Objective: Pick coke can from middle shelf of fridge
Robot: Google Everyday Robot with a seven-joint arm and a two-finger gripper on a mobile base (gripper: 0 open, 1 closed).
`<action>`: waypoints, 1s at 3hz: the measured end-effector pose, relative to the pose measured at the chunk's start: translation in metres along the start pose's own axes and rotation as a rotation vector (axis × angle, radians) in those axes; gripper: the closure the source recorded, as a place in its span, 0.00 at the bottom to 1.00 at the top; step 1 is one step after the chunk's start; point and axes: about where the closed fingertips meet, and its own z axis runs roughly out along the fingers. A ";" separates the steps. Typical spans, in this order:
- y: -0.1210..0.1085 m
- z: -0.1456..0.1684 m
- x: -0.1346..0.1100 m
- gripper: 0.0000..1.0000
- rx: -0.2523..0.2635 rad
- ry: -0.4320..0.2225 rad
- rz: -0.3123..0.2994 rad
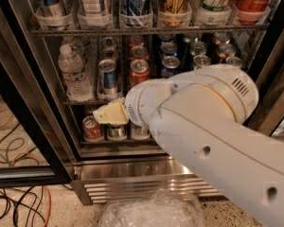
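The fridge (47, 141) stands open. On the middle shelf (80, 101), the coke can (139, 73) is a red can with a silver top at the front of its lane, with another red can behind it. A blue can (107, 78) and a water bottle (74, 74) stand to its left. My gripper (110, 113), cream-coloured, sits at the end of the big white arm (208, 126). It is just below and left of the coke can, in front of the shelf's front edge, and is apart from the can. The arm hides the shelf's right front.
Tall big cans (136, 4) and a big red Coca-Cola can (253, 1) fill the rack above. Small cans (92, 129) stand on the rack below. The ribbed steel base (132, 183), a clear plastic bag (151, 212) and cables (19, 207) lie low.
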 end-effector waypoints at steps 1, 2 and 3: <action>-0.005 0.014 0.037 0.00 0.027 0.043 0.038; -0.015 0.025 0.052 0.00 0.099 0.064 0.049; -0.015 0.025 0.052 0.00 0.099 0.063 0.049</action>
